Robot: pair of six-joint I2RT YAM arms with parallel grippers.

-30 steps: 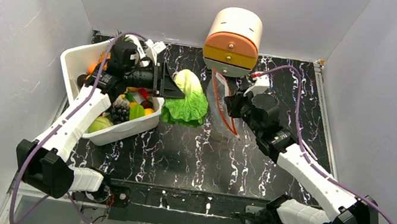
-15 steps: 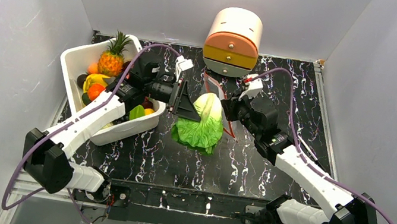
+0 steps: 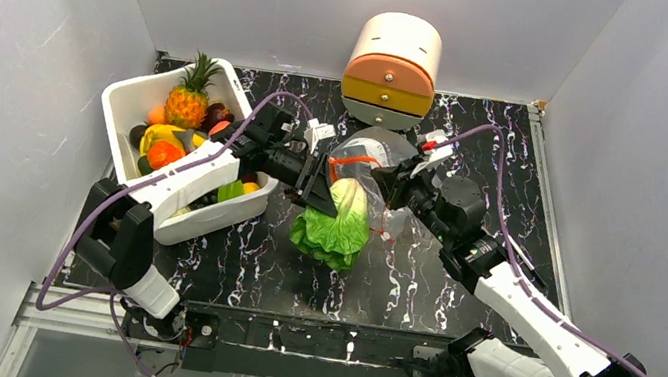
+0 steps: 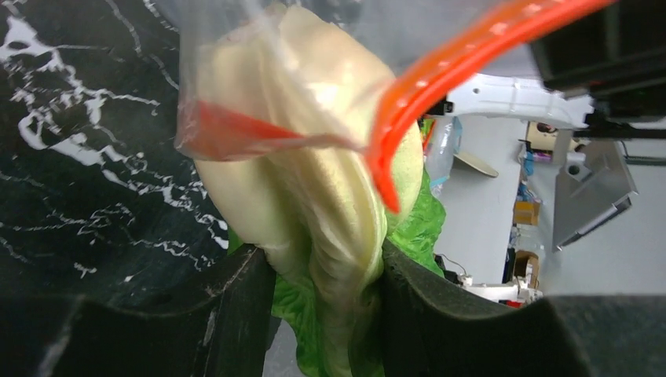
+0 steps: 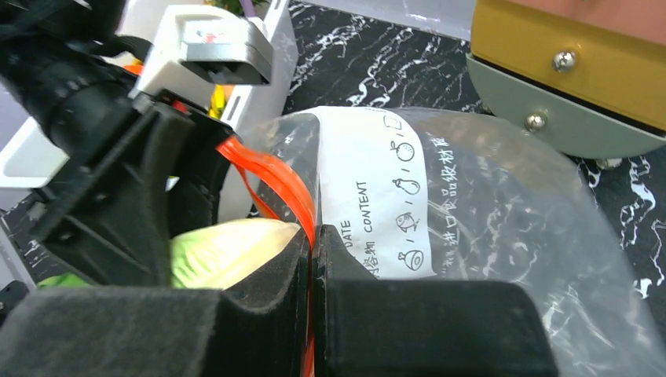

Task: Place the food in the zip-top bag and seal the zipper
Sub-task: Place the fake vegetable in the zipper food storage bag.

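Over the middle of the desk point(image 3: 279, 256), the right hand point(image 3: 401, 185) pinches the bag point(image 3: 379, 147) by its zipper point(image 5: 271, 177) to hold the mouth open, while the left hand point(image 3: 325, 187) grips the cabbage point(image 3: 336, 224), its pale end already poking inside.

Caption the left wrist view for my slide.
Left jaws grip the cabbage, its pale tip inside the clear zip-top bag's mouth.

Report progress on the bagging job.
Done: nothing bagged. In hand: left gripper holds the pale green-and-white leafy cabbage, its tip inside the clear crinkly zip-top bag, whose red-orange zipper strip the right gripper pinches. Left: other toy produce in the white tub, then sealing.
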